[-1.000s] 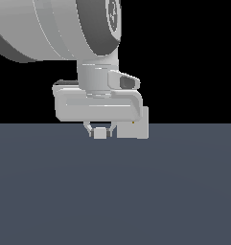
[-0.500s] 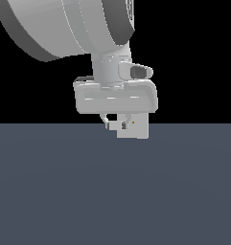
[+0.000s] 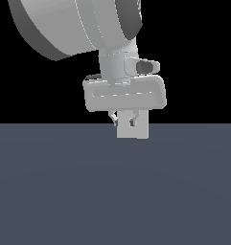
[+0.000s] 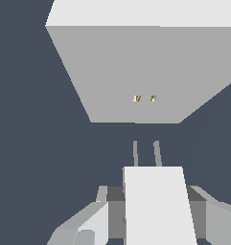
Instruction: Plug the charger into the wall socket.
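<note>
We hold the charger (image 4: 157,201) pinched in our pincer (image 4: 150,215), its two thin prongs (image 4: 145,153) pointing toward the wall socket (image 4: 136,72), near it but not yet touching. The main risk, as we judge it, is misalignment: the two small slots (image 4: 144,98) (tiny orange marks on the grey face) look slightly off the prongs' line, so pushing straight ahead could jam the prongs against the panel or twist the charger in our grip. In the exterior view our arm reaches down with the wrist above the dark tabletop (image 3: 64,191), the pincer (image 3: 124,119) low, and the socket panel (image 3: 138,129) just behind the fingers.
</note>
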Robot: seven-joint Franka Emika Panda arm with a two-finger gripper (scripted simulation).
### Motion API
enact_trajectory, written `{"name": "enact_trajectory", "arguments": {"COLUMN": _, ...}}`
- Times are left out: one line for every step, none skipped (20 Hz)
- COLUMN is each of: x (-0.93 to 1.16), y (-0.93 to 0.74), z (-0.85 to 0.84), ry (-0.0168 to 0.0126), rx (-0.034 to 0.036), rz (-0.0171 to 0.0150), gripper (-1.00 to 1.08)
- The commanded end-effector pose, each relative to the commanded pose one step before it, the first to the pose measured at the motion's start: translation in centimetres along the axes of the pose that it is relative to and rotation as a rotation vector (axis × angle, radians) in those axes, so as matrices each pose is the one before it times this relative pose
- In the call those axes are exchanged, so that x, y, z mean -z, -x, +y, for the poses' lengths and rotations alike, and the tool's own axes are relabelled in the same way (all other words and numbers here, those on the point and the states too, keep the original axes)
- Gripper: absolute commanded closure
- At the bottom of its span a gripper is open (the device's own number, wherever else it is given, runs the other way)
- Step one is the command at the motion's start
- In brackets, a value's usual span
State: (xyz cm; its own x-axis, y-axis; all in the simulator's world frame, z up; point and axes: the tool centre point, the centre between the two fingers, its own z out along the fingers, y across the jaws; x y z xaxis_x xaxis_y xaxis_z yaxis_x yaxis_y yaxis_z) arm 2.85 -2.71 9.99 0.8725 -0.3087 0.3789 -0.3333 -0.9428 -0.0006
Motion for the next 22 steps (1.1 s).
{"name": "enact_trajectory", "arguments": {"x": 0.019, "y": -0.040, "z": 0.192, "ry": 0.00426, "rx": -0.00932, "rz": -0.00125, "gripper": 1.08}}
{"name": "enact_trajectory", "arguments": {"x": 0.019, "y": 0.013, "z": -0.003, "ry": 0.00000, "rx": 0.00000, "rz": 0.00000, "gripper": 1.08}}
{"name": "enact_trajectory", "arguments": {"x": 0.000, "y": 0.000, "z": 0.000, "ry": 0.00000, "rx": 0.00000, "rz": 0.00000, "gripper": 1.08}}
{"name": "enact_trajectory", "arguments": {"x": 0.000, "y": 0.000, "z": 0.000, "ry": 0.00000, "rx": 0.00000, "rz": 0.00000, "gripper": 1.08}}
{"name": "enact_trajectory", "arguments": {"x": 0.000, "y": 0.000, "z": 0.000, "ry": 0.00000, "rx": 0.00000, "rz": 0.00000, "gripper": 1.08}}
{"name": "enact_trajectory", "arguments": {"x": -0.043, "y": 0.019, "z": -0.007, "ry": -0.00003, "rx": 0.00080, "rz": -0.00056, "gripper": 1.08}}
{"name": "enact_trajectory", "arguments": {"x": -0.007, "y": -0.018, "z": 0.001, "ry": 0.00000, "rx": 0.00000, "rz": 0.00000, "gripper": 1.08}}
{"name": "enact_trajectory", "arguments": {"x": -0.021, "y": -0.053, "z": 0.003, "ry": 0.00000, "rx": 0.00000, "rz": 0.00000, "gripper": 1.08}}
{"name": "enact_trajectory", "arguments": {"x": -0.035, "y": -0.089, "z": 0.005, "ry": 0.00000, "rx": 0.00000, "rz": 0.00000, "gripper": 1.08}}
{"name": "enact_trajectory", "arguments": {"x": -0.049, "y": -0.125, "z": 0.005, "ry": 0.00000, "rx": 0.00000, "rz": 0.00000, "gripper": 1.08}}
{"name": "enact_trajectory", "arguments": {"x": -0.064, "y": -0.160, "z": 0.006, "ry": 0.00000, "rx": 0.00000, "rz": 0.00000, "gripper": 1.08}}
{"name": "enact_trajectory", "arguments": {"x": -0.078, "y": -0.195, "z": 0.005, "ry": 0.00000, "rx": 0.00000, "rz": 0.00000, "gripper": 1.08}}
{"name": "enact_trajectory", "arguments": {"x": -0.092, "y": -0.230, "z": 0.004, "ry": 0.00000, "rx": 0.00000, "rz": 0.00000, "gripper": 1.08}}
{"name": "enact_trajectory", "arguments": {"x": -0.106, "y": -0.264, "z": 0.003, "ry": 0.00000, "rx": 0.00000, "rz": 0.00000, "gripper": 1.08}}
{"name": "enact_trajectory", "arguments": {"x": -0.120, "y": -0.298, "z": 0.002, "ry": 0.00000, "rx": 0.00000, "rz": 0.00000, "gripper": 1.08}}
{"name": "enact_trajectory", "arguments": {"x": -0.133, "y": -0.331, "z": 0.002, "ry": 0.00000, "rx": 0.00000, "rz": 0.00000, "gripper": 1.08}}
{"name": "enact_trajectory", "arguments": {"x": -0.146, "y": -0.363, "z": 0.001, "ry": 0.00000, "rx": 0.00000, "rz": 0.00000, "gripper": 1.08}}
{"name": "enact_trajectory", "arguments": {"x": -0.157, "y": -0.390, "z": 0.001, "ry": 0.00000, "rx": 0.00000, "rz": 0.00000, "gripper": 1.08}}
{"name": "enact_trajectory", "arguments": {"x": -0.148, "y": -0.368, "z": 0.000, "ry": 0.00000, "rx": 0.00000, "rz": 0.00000, "gripper": 1.08}}
{"name": "enact_trajectory", "arguments": {"x": -0.133, "y": -0.331, "z": 0.000, "ry": 0.00000, "rx": 0.00000, "rz": 0.00000, "gripper": 1.08}}
{"name": "enact_trajectory", "arguments": {"x": -0.118, "y": -0.294, "z": -0.001, "ry": 0.00000, "rx": 0.00000, "rz": 0.00000, "gripper": 1.08}}
{"name": "enact_trajectory", "arguments": {"x": -0.104, "y": -0.259, "z": -0.001, "ry": 0.00000, "rx": 0.00000, "rz": 0.00000, "gripper": 1.08}}
